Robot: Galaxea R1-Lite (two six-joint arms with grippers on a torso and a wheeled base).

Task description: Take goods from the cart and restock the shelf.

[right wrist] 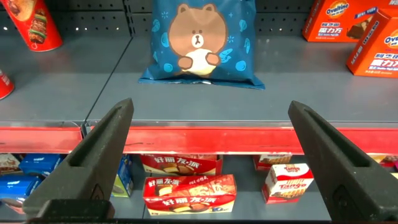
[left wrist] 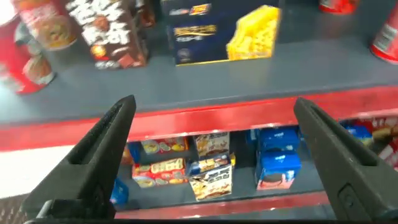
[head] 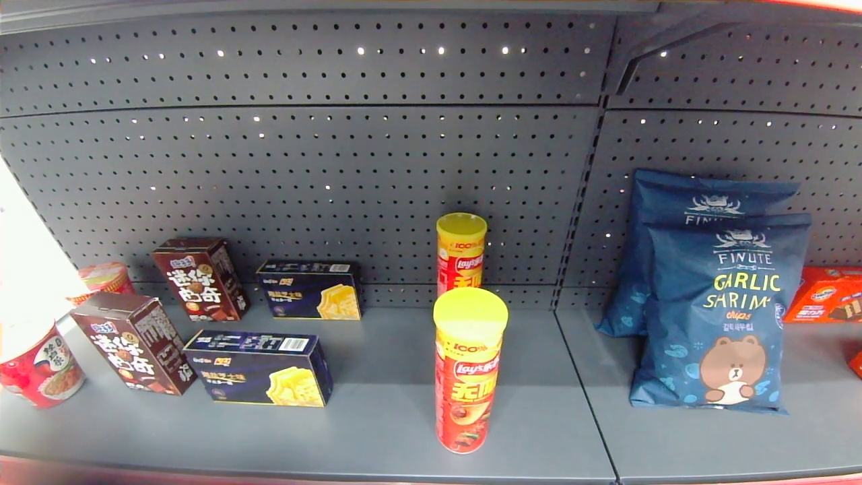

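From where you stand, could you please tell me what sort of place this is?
Most likely a shop aisle: a grey pegboard-backed shelf holds crisp tubes, blue chip bags and boxed snacks.

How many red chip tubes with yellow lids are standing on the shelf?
2. The front tube stands near the front of the shelf; the back tube stands straight behind it, by the pegboard wall. Another could hide behind the blue bags.

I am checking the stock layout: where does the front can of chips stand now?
In the head view the front chip can stands upright near the middle of the shelf, before a second can, with a dark blue box to its left.
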